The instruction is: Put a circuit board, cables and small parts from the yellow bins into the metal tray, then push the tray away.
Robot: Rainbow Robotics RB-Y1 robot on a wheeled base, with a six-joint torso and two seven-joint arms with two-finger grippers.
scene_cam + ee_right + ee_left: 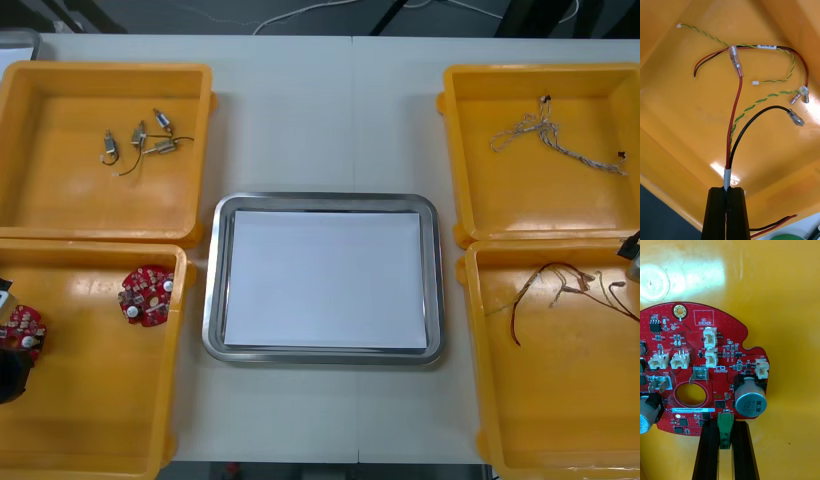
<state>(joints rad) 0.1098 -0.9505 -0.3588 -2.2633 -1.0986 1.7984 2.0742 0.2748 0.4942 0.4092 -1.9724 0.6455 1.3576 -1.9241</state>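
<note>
My left gripper [724, 424] is shut on the green connector at the edge of a round red circuit board [703, 375] inside the near left yellow bin [90, 420]. In the front view this left gripper [12, 372] sits at the table's far left edge with the board [22, 325] in it. A second red board [146, 295] lies in the same bin. My right gripper [727, 191] is shut on a bundle of red and black cables [735, 112] over the near right yellow bin [560, 400]; that right gripper [630, 248] shows at the right edge. The metal tray [212, 300], white inside, lies between the bins.
Small metal parts [140, 145] lie in the far left bin [60, 200]. A pale twisted cable [550, 140] lies in the far right bin [520, 200]. Green-yellow twisted wires [763, 98] lie tangled with the held cables. Bare table runs in front of and behind the tray.
</note>
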